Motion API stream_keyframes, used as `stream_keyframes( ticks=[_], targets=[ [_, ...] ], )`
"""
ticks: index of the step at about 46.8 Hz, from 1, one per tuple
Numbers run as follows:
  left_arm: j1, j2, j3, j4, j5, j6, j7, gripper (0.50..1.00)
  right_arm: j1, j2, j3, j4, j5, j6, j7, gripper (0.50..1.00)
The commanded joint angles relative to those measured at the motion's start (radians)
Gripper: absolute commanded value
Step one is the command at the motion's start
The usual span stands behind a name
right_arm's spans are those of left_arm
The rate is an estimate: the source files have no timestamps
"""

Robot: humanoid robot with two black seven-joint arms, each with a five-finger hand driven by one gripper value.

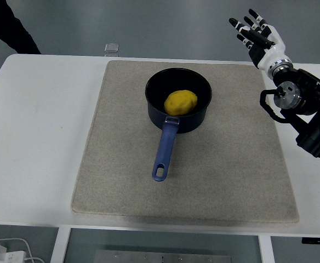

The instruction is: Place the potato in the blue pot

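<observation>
The yellow potato (181, 102) lies inside the dark blue pot (178, 98), which stands on the beige mat (121, 164) with its blue handle (164, 154) pointing toward the near edge. My right hand (257, 34) is raised high at the upper right, well away from the pot, its fingers spread and holding nothing. The black right forearm (308, 112) comes in from the right edge. The left arm does not show.
A small clear box (111, 49) sits at the table's far edge behind the mat. A person's dark clothing (6, 27) shows at the top left. White cables and a plug (4, 252) lie below the table's near left corner.
</observation>
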State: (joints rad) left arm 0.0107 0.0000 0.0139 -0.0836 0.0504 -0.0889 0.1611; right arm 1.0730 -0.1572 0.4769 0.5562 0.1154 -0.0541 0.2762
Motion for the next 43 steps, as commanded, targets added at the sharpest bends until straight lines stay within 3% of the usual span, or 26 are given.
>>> stream_keyframes(
  ticks=[1, 14, 28, 43],
  targets=[
    [0.000, 0.000, 0.000, 0.001, -0.001, 0.000, 0.000, 0.996, -0.021, -0.004, 0.040, 0.001, 0.009, 0.017, -0.003, 0.948],
    [0.002, 0.000, 0.000, 0.001, 0.000, 0.000, 0.000, 0.996, -0.056, -0.002, 0.135, 0.001, 0.021, 0.019, 0.014, 0.946],
    [0.002, 0.000, 0.000, -0.001, 0.000, 0.000, 0.000, 0.996, -0.070, 0.007, 0.144, -0.001, 0.020, 0.082, 0.037, 0.946],
    [0.002, 0.000, 0.000, -0.001, -0.001, 0.000, 0.000, 0.996, -0.090, 0.011, 0.144, -0.001, 0.018, 0.086, 0.051, 0.946]
  ],
)
